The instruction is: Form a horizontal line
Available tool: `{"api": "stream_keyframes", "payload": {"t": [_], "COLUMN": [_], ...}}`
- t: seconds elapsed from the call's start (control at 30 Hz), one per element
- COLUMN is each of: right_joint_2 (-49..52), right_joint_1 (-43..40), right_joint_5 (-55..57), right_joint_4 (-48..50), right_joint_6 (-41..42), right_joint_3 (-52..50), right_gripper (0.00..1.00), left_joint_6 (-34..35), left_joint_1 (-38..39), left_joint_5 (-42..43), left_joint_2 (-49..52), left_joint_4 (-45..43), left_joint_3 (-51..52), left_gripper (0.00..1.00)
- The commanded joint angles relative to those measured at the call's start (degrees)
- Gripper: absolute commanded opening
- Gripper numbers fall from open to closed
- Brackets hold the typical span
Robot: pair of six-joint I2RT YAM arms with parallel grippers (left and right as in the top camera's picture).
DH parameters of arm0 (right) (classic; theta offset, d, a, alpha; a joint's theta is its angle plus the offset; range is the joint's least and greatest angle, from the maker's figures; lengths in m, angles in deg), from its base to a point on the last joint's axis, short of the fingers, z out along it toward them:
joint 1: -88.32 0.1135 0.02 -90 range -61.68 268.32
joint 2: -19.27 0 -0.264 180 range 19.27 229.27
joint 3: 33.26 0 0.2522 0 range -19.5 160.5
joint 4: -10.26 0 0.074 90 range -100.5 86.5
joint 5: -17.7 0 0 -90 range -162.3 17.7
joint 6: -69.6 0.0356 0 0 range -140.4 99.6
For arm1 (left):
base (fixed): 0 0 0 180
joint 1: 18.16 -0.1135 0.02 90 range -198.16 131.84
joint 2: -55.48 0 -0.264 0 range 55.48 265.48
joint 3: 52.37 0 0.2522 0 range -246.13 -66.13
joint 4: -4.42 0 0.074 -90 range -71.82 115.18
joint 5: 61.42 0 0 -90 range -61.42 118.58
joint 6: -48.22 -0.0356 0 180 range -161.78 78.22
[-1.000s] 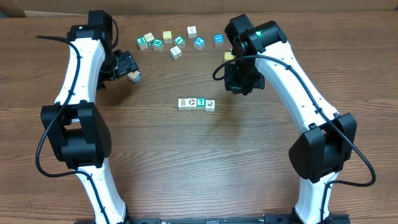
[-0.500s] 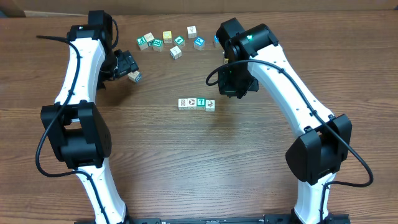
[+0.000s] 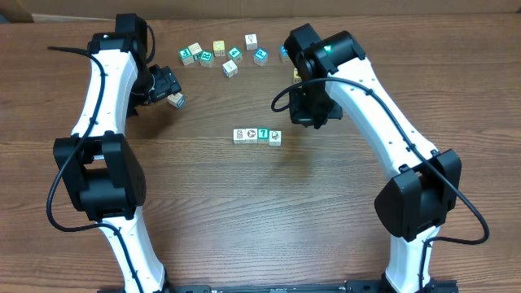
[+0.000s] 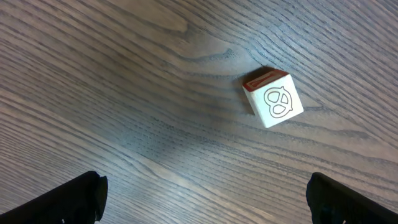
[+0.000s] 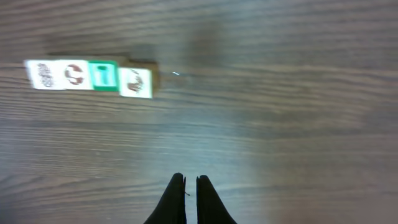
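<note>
The horizontal line (image 3: 257, 136) of 4 cubes lies at the middle of the surface (image 3: 203, 212), faces touching, its right end cube (image 5: 135, 82) seeming slightly askew. The right pincer (image 5: 190, 180), closed and empty, hovers near that end, so any squaring nudge should be slow and light; the left pincer (image 4: 205, 193) hangs wide open above a loose cube (image 4: 273, 99).

We see a brown wooden table (image 3: 203, 220) filling nearly the whole overhead view, its grain running from 9 to 3 o'clock. Beyond its far edge, at 12 o'clock, lies a narrow tan strip (image 3: 423, 6). In the corner at 11 o'clock sits a small dark patch (image 3: 11, 11). We cannot tell what either is. The light is soft and even. In the wrist views the wood looks greyer, with a pale sheen.
</note>
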Motion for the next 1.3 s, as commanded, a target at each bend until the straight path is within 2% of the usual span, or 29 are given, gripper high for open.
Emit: {"api": "stream_keyframes", "payload": {"t": [0.0, 0.27, 0.5, 0.83, 1.0, 1.27], "right_joint_2": [-4.13, -13.22, -13.53, -13.53, -13.53, -13.53], "right_joint_1": [-1.09, -1.77, -2.29, -2.27, -2.25, -2.27], "right_joint_5": [2.93, 4.92, 4.94, -4.22, -4.55, -4.5], "right_joint_4": [-0.04, -0.07, 1.11, 19.91, 28.83, 35.12], "right_joint_6": [1.51, 1.51, 1.53, 2.82, 2.84, 2.82], "right_joint_3": [0.2, 0.2, -1.68, -21.0, -29.83, -34.32], "right_gripper": [0.04, 0.04, 0.04, 0.04, 0.04, 0.04], "left_joint_6": [-0.5, -0.5, -0.5, -0.5, -0.5, -0.5], "left_joint_1": [0.48, 0.48, 0.48, 0.48, 0.48, 0.48], "left_joint_5": [-0.26, -0.28, -0.26, -0.26, -0.28, -0.26], "left_joint_2": [0.55, 0.55, 0.55, 0.55, 0.57, 0.55], "left_joint_4": [-0.07, -0.07, -0.07, -0.07, -0.07, -0.07], "left_joint_3": [-0.87, -0.87, -0.87, -0.87, -0.87, -0.87], "left_gripper": [1.0, 1.0, 1.0, 1.0, 1.0, 1.0]}}
